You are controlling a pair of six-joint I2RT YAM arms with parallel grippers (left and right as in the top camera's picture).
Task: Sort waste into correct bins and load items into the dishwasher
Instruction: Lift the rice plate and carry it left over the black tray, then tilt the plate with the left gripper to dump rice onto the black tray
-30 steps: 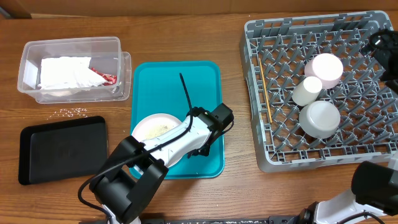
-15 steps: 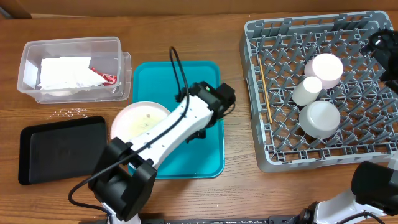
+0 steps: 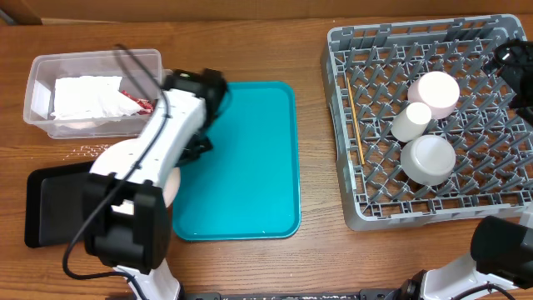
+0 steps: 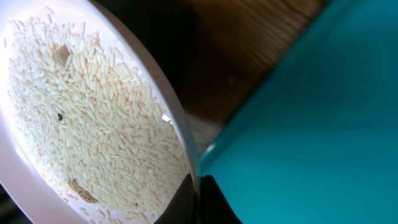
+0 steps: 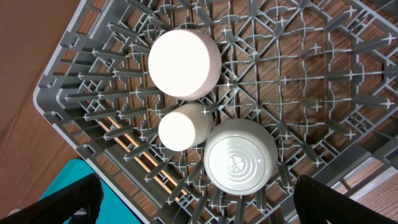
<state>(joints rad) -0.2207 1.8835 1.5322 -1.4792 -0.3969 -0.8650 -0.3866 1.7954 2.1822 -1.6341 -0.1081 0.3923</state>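
My left gripper (image 4: 198, 193) is shut on the rim of a pale pink-white plate (image 4: 15, 168) covered with rice crumbs (image 4: 87, 106). In the overhead view the gripper (image 3: 195, 148) holds the plate (image 3: 172, 187) tilted at the teal tray's left edge, beside the flat black tray (image 3: 58, 204). The clear tub (image 3: 96, 57) holds the white napkin (image 3: 83, 96) and red wrapper (image 3: 141, 104). My right gripper (image 5: 199, 202) is open and empty above the grey dish rack (image 3: 375, 208), which holds an upturned bowl (image 3: 428, 158), a cup (image 3: 410, 122), a round pink dish (image 3: 437, 90) and chopsticks (image 3: 356, 125).
The teal serving tray (image 3: 250, 167) lies bare in the middle. A few rice crumbs (image 3: 93, 150) lie on the wood between the tub and the black tray. My left arm crosses over the black tray's right end. The right gripper (image 3: 516, 67) shows at the rack's far right edge.
My left gripper has lifted the rice-covered plate off the teal tray and carried it left to the tray's left edge, near the black tray. The right arm has not moved.
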